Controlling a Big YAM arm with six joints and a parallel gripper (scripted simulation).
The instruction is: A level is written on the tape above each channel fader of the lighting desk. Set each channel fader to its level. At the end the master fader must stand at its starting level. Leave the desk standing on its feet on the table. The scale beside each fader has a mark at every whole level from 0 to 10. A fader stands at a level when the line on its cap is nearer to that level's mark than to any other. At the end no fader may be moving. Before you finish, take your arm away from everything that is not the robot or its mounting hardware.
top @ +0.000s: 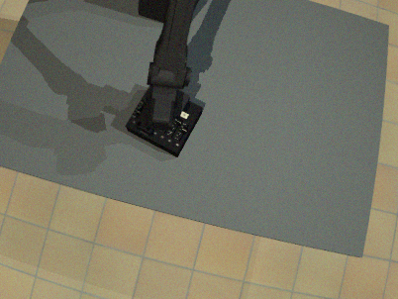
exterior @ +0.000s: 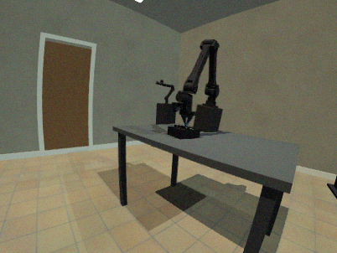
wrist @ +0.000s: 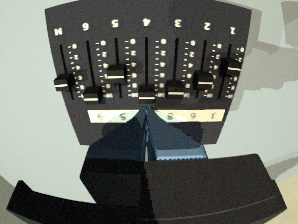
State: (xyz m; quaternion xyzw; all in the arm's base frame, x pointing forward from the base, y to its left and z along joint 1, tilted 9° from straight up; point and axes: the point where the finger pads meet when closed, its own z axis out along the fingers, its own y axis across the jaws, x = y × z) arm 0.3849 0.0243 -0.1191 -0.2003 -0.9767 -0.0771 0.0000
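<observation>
The black lighting desk (wrist: pixel 148 63) stands on the grey table, also seen in the top view (top: pixel 165 123) and the exterior view (exterior: pixel 183 132). In the wrist view it shows several faders with white-lined caps at different heights, labels along the far edge and a pale tape strip (wrist: pixel 153 116) along the near edge. My gripper (wrist: pixel 146 112) is shut and empty, its tips together over the tape strip, close to the cap of the middle fader (wrist: pixel 147 96). I cannot tell whether the tips touch that cap. My arm hides the back middle part of the desk in the top view.
The desk sits near the far left part of the grey table (top: pixel 238 129). The arm's base block (exterior: pixel 208 118) stands at the table's back edge. A second dark block with a small arm (exterior: pixel 164 110) stands behind the table.
</observation>
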